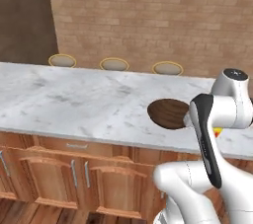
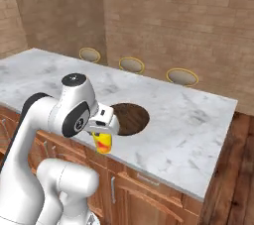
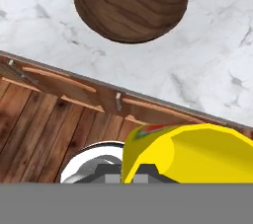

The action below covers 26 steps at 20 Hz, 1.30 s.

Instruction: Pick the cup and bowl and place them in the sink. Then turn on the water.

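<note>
My gripper [image 2: 101, 136] is shut on the cup [image 2: 103, 144], a small yellow cup with a red-orange mark. The cup hangs in the air just off the counter's front edge, on the near side of the bowl. In the hand view the cup [image 3: 192, 151] looms large at the bottom right, over the cabinet fronts. A sliver of the cup [image 1: 217, 131] peeks out behind the arm in the left base view. The bowl [image 2: 129, 118], wide, dark brown and wooden, rests on the white marble counter [image 2: 188, 135] close to its front edge [image 1: 169, 113] [image 3: 131, 3]. The sink and the water are out of view.
Three round stool seats [image 1: 114, 63] line the far side of the counter, with a brick wall behind them. Wooden cabinet doors and drawers [image 1: 59, 178] run under the counter. The counter ends at the right [image 2: 223, 140] over a wooden floor.
</note>
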Tool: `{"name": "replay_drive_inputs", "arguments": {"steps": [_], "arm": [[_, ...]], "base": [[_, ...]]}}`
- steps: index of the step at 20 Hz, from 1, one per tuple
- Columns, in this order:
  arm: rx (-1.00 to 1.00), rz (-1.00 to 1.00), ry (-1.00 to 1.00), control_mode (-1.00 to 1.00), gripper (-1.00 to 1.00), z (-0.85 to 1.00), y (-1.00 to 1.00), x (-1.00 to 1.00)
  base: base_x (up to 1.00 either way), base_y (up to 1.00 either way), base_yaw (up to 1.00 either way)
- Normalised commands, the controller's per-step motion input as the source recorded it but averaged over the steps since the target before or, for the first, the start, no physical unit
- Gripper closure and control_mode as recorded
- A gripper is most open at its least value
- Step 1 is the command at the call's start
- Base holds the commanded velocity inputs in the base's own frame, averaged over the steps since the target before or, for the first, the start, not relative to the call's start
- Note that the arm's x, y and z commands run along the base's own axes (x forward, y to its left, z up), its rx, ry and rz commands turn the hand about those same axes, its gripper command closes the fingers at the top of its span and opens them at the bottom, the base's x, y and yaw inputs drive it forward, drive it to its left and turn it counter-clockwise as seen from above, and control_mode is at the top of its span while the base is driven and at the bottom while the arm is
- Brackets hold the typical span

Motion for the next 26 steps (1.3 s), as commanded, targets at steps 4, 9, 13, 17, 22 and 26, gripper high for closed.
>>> {"name": "replay_drive_inputs", "arguments": {"steps": [4,9,13,17,22,26], "arm": [[0.00,0.00,0.00,1.00,1.00,0.00,0.00,0.00],[0.00,0.00,0.00,1.00,1.00,0.00,0.00,0.00],[0.00,0.00,0.00,1.00,1.00,0.00,0.00,0.00],[0.00,0.00,0.00,1.00,1.00,0.00,0.00,0.00],[0.00,0.00,0.00,1.00,1.00,0.00,0.00,0.00],[0.00,0.00,0.00,1.00,1.00,0.00,0.00,0.00]], "base": [[-0.09,0.00,0.94],[-0.02,0.00,1.00],[-0.02,0.00,1.00],[-0.02,0.00,1.00],[-0.01,0.00,1.00],[-0.01,0.00,1.00]]}}
